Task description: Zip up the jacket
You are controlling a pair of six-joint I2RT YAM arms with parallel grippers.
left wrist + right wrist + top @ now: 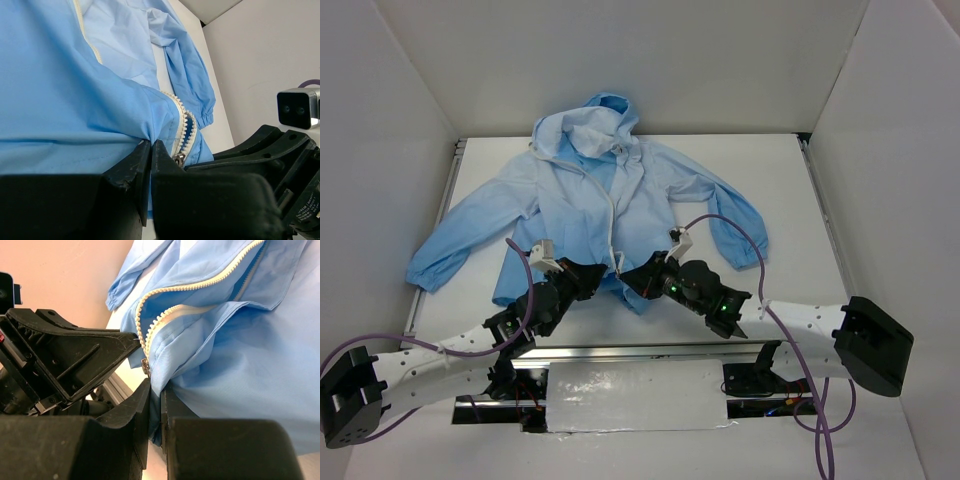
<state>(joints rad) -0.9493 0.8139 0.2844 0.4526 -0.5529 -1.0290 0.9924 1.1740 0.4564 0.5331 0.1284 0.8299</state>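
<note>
The light-blue hooded jacket [610,190] lies flat on the table, hood at the far side, sleeves spread, its white zipper [612,215] running down the front. My left gripper [592,280] is shut on the hem fabric left of the zipper's bottom end [151,142]. My right gripper [632,280] is shut on the hem fabric right of it [156,390]. The metal zipper slider [178,159] sits at the bottom between both grippers, and it also shows in the right wrist view [145,366]. Above it the zipper teeth [190,287] are parted.
White walls enclose the table on three sides. The right sleeve [745,240] reaches near my right arm's purple cable [745,235]. The left sleeve [445,255] ends near the table's left edge. A metal rail [650,350] runs along the near edge.
</note>
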